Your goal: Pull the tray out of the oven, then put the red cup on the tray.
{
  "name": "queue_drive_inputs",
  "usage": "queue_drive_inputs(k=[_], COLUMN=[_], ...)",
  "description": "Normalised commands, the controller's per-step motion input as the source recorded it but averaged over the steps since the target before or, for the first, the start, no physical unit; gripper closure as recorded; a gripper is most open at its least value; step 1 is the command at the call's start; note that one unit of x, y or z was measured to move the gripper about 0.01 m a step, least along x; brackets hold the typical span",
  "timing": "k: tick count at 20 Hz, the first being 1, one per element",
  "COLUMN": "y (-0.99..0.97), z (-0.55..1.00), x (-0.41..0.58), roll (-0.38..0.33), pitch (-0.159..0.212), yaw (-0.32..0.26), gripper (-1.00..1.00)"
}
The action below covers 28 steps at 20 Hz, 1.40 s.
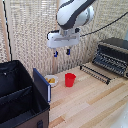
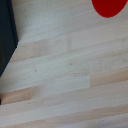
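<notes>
The red cup (image 1: 70,79) stands upright on the wooden table, and part of the red cup (image 2: 110,6) shows at the edge of the wrist view. My gripper (image 1: 62,52) hangs well above the table, up and slightly toward the exterior view's left of the cup, open with its blue fingertips (image 1: 56,53) apart and nothing between them. The dark oven (image 1: 116,49) sits at the exterior view's right with its door (image 1: 95,73) folded down. A rack of thin bars, the tray (image 1: 109,63), shows at the oven's mouth. How far out it sits I cannot tell.
A small white bowl (image 1: 51,80) with yellow bits sits just beside the cup. A big black fabric case (image 1: 20,97) with a blue book against its side fills the exterior view's lower left, and the case's edge (image 2: 6,35) shows in the wrist view. A slatted screen stands behind.
</notes>
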Motion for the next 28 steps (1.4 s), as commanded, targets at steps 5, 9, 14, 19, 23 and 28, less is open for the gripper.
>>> queue_drive_inputs(k=[5,9,14,19,23,28], y=[-0.11,-0.14,-0.15,-0.16,-0.16,-0.17], z=[0.0,0.0,0.0,0.0,0.0,0.0], x=[0.101,0.183,0.187,0.185,0.176,0.174], roll=[-0.355,-0.355,-0.351,-0.34,-0.34,-0.337], pitch=[0.003,0.0,-0.001,-0.008,-0.008,-0.011], yaw=[0.099,0.076,0.077,0.084,0.087,0.087], gripper=[-1.0,-1.0,-1.0,-1.0,-1.0,-1.0])
